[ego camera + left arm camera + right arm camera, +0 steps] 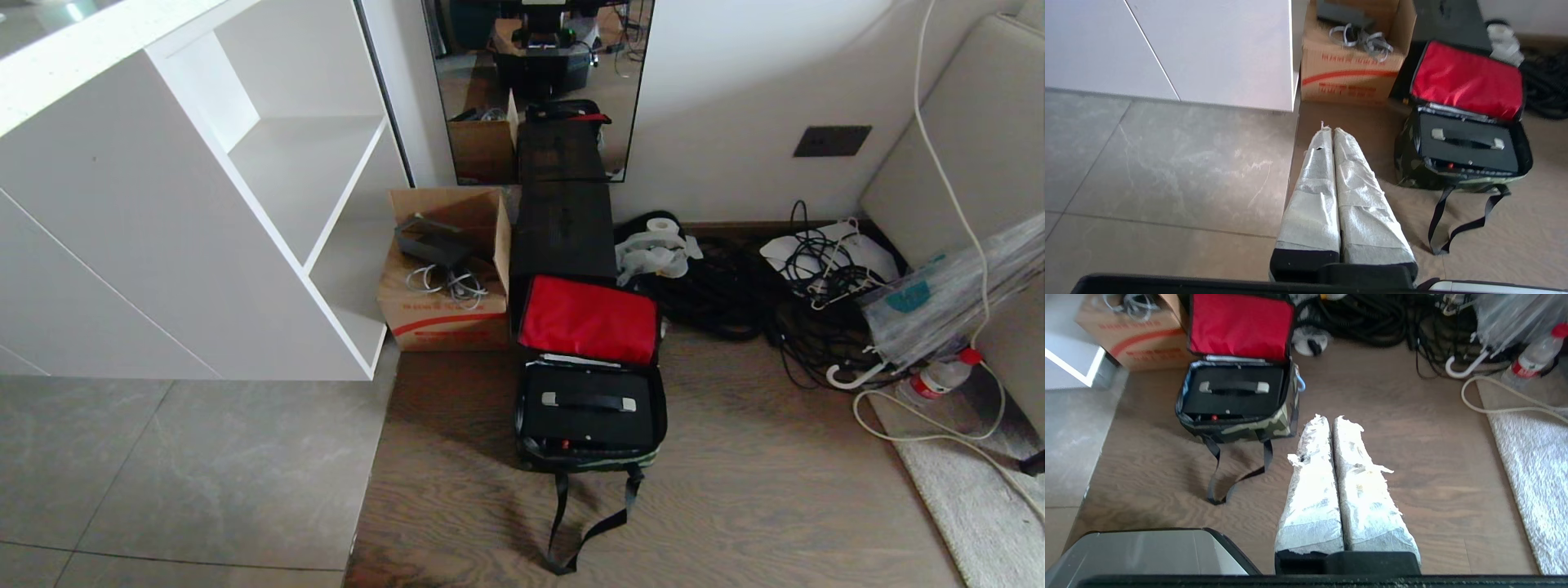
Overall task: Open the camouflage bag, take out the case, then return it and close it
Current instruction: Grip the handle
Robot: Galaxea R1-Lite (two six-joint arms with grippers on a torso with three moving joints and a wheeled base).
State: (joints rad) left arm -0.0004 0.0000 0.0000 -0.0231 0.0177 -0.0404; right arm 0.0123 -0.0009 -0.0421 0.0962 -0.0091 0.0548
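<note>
The camouflage bag (589, 412) sits open on the floor, the case (588, 415) inside. Both hands, left hand (1329, 130) and right hand (1331, 418), hang closed and empty. Next: reach the case handle.

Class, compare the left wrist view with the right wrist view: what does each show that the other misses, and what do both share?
Only the left wrist view: the left gripper, shut, above grey floor tiles beside a white cabinet.
Only the right wrist view: the right gripper, shut, an umbrella handle, a bottle and a rug.
Both: the open bag with the case inside, and the cardboard box.
</note>
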